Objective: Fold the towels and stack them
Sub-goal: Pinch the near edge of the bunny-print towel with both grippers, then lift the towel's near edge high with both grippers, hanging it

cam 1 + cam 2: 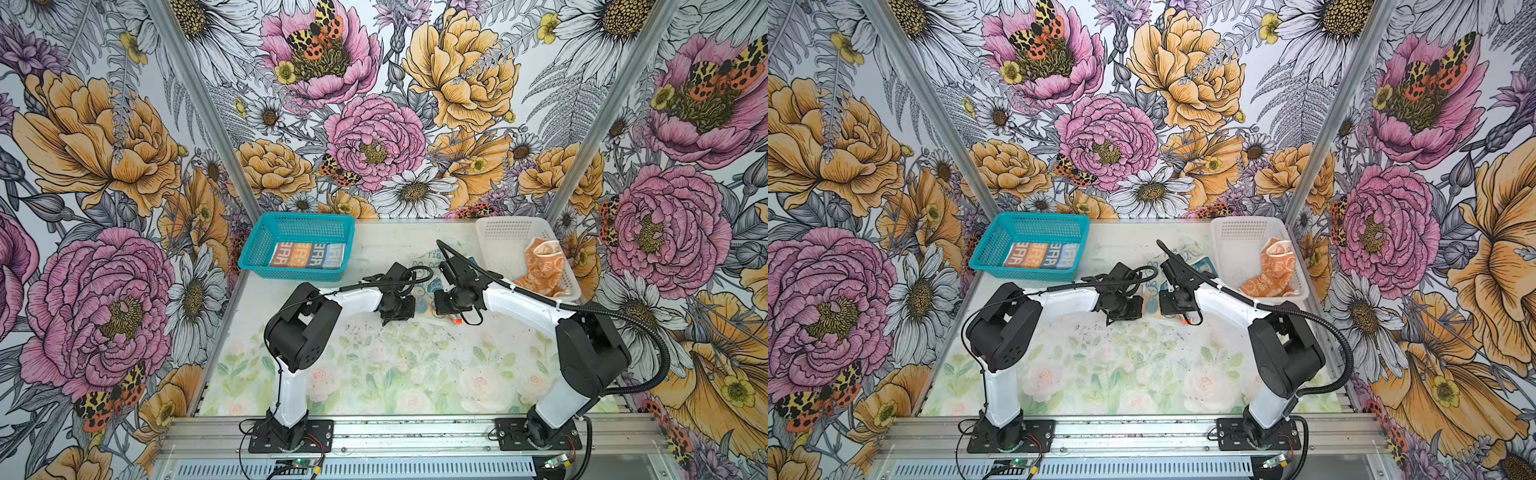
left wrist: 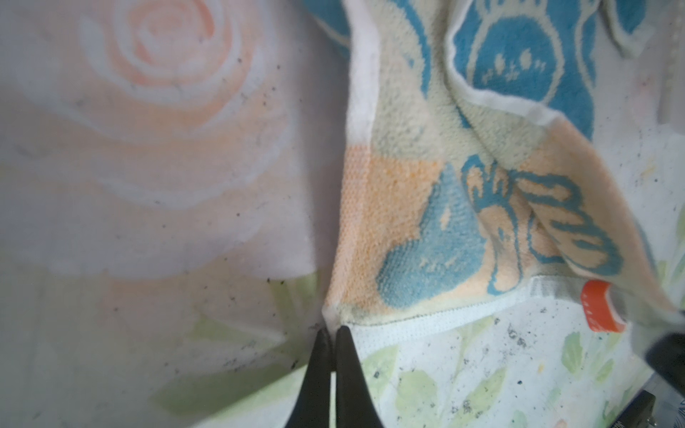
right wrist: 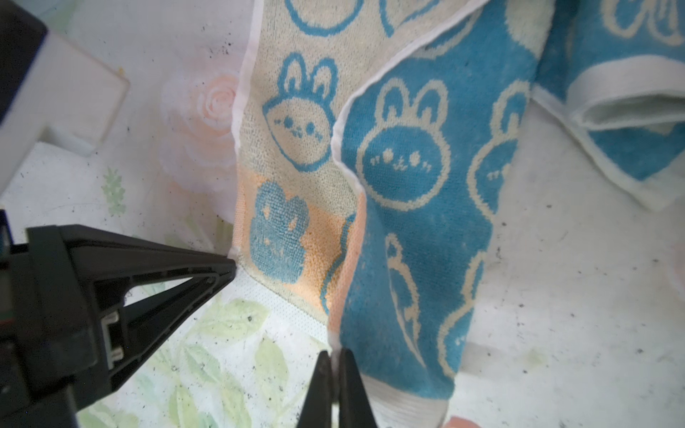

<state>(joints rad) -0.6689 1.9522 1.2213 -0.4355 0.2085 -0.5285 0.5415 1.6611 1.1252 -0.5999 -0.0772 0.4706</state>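
Flowered walls (image 1: pixel 104 166) are surrounding the pale rose-printed tabletop (image 1: pixel 374 374). We are pinching the cream towel (image 3: pixel 296 148), lying crumpled just ahead of both claws, by its two near corners. The left claw (image 2: pixel 331 329) and right claw (image 3: pixel 335 352) are both clamped shut on it, likely for pulling it flat before folding.

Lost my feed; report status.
Left gripper shut on cream towel corner. Right gripper shut on same towel. Striped towel folded in teal basket. Nothing blocking.

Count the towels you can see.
3: a striped towel folded in the teal basket, an orange bunny towel crumpled in the white basket, and a cream-and-blue bunny towel on the table.
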